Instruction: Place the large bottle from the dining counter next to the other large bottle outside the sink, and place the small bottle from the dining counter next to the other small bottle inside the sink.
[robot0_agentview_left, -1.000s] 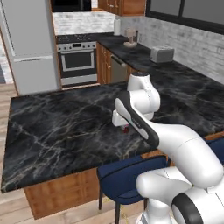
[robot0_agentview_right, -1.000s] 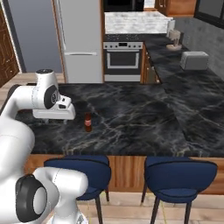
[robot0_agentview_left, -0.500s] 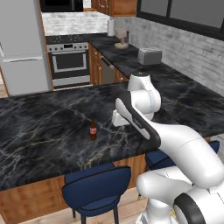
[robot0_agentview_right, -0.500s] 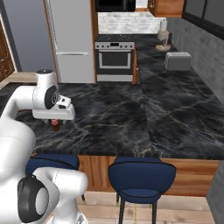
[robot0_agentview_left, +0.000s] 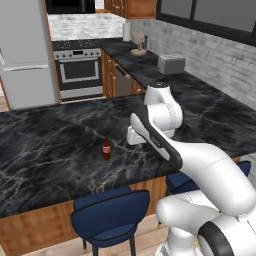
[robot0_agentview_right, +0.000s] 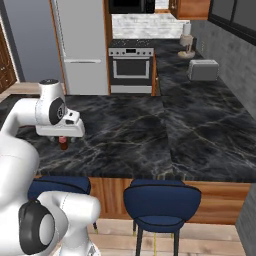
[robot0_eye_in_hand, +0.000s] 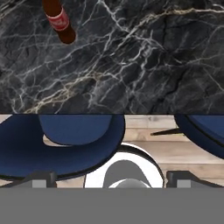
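A small brown bottle (robot0_agentview_left: 106, 148) with a red label stands upright on the black marble dining counter (robot0_agentview_left: 50, 150), near its front edge. My gripper (robot0_agentview_left: 133, 137) hovers just right of it, a little above the counter. In the right base view the bottle (robot0_agentview_right: 63, 145) peeks out under the gripper (robot0_agentview_right: 62, 139). The hand view has the bottle (robot0_eye_in_hand: 59, 19) at the top left, with the gripper (robot0_eye_in_hand: 111, 179) open and its fingertips (robot0_eye_in_hand: 41, 178) wide apart, nothing between them. The large bottle and the sink are out of view.
Blue stools (robot0_agentview_left: 110, 212) (robot0_agentview_right: 160, 200) stand under the counter's front edge. A toaster (robot0_agentview_left: 171, 63) (robot0_agentview_right: 202, 70) sits on the far counter against the wall, with a stove (robot0_agentview_left: 79, 75) and a fridge (robot0_agentview_right: 80, 45) behind.
The base has driven, so both base views shifted and the bottle slid from ahead of the hand to its left. The arm keeps its pose and the gripper stays open.
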